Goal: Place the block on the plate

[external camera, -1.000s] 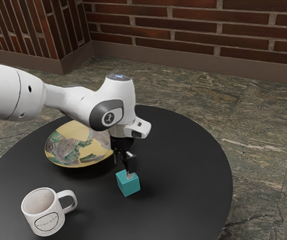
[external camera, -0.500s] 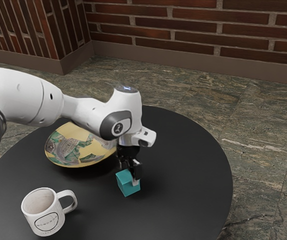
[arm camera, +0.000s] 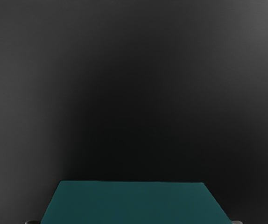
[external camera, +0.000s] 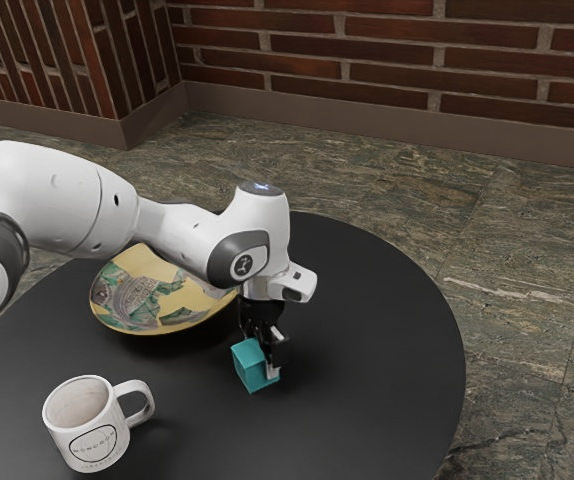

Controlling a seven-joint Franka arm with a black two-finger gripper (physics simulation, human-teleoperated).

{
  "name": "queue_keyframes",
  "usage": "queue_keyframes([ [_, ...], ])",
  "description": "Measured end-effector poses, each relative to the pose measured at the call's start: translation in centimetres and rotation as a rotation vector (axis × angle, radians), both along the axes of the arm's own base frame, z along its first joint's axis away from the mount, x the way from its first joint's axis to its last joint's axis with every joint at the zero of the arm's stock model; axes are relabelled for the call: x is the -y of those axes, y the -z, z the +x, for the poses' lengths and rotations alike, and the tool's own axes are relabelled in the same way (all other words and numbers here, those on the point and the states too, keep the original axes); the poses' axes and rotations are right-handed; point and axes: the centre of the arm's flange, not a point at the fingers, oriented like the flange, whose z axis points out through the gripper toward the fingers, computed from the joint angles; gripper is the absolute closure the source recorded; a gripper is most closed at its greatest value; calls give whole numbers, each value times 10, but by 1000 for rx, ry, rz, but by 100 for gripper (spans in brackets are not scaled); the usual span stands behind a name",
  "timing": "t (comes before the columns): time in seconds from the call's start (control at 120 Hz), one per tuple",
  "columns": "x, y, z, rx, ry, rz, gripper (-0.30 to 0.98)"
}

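The hand (external camera: pixel 260 358) has come down lower over the teal block (external camera: pixel 251 372), its fingers parted to either side with no grip to be seen, so closing on it looks like the next step. The block, a smooth, sharp-edged cube, sits where it did on the matte black surface (external camera: pixel 367 330), apart from the shallow round plate (external camera: pixel 169 302), glossy yellow with green-grey patterning.

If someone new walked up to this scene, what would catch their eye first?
Probably the teal block, bright against the round black table, with the gripper right down at it. Next, the yellow and green patterned plate behind it, partly behind the arm, and the white mug toward the exterior view's lower left.
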Motion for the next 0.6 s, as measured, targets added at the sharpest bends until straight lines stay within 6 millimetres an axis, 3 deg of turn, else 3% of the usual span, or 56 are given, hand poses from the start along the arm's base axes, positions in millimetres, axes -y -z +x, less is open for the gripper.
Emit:
queue_keyframes([
  [0.242, 0, -5, 1, 9, -1, 5, 31],
  [0.375, 4, -27, 4, 40, 4, 4, 34],
  [0.6, 7, -88, 23, 102, 9, 10, 35],
])
